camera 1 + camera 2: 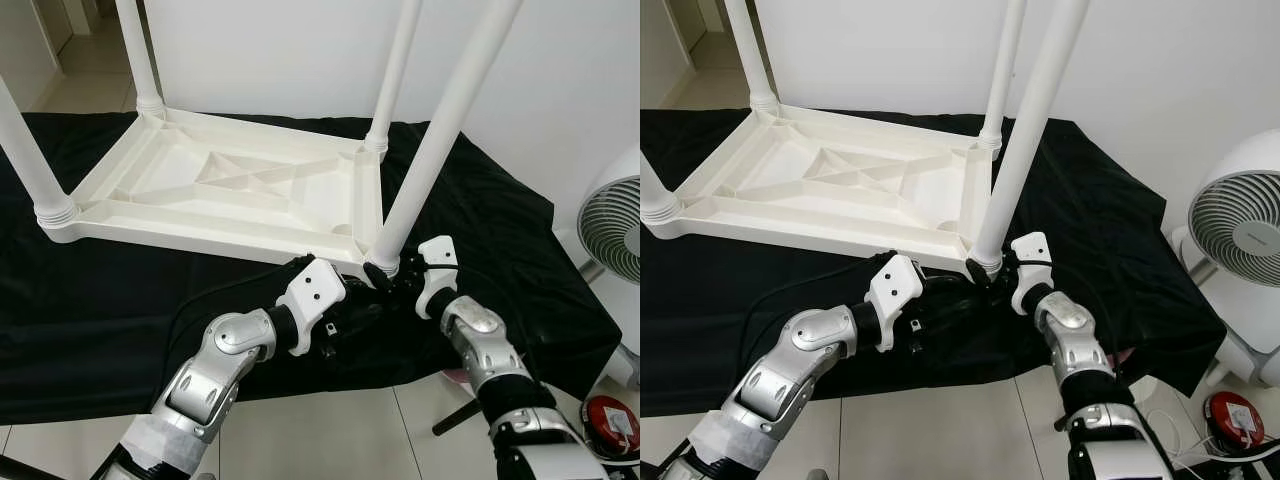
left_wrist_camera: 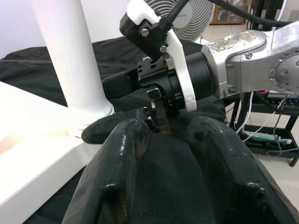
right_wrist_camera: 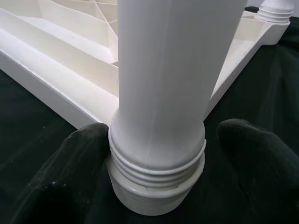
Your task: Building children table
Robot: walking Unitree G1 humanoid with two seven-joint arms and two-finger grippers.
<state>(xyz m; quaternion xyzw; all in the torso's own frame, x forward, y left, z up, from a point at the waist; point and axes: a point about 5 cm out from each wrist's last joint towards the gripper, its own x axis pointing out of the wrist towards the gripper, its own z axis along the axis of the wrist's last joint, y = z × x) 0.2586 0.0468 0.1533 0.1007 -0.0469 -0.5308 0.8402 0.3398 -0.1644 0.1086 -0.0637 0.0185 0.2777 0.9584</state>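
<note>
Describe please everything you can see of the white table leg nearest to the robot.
The nearest leg is a smooth white tube, plastic by its look, leaning slightly. Its ribbed lower end sits in the corner socket of the upturned white tabletop, which lies on a black cloth. The right tool is open around this base, one black finger touching the ribbed collar. The left tool reaches to the same corner.

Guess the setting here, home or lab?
Likely a room in a home: tiled floor, plain white wall, and a white standing fan. A black cloth covers a low surface where the upturned white table is being assembled.
</note>
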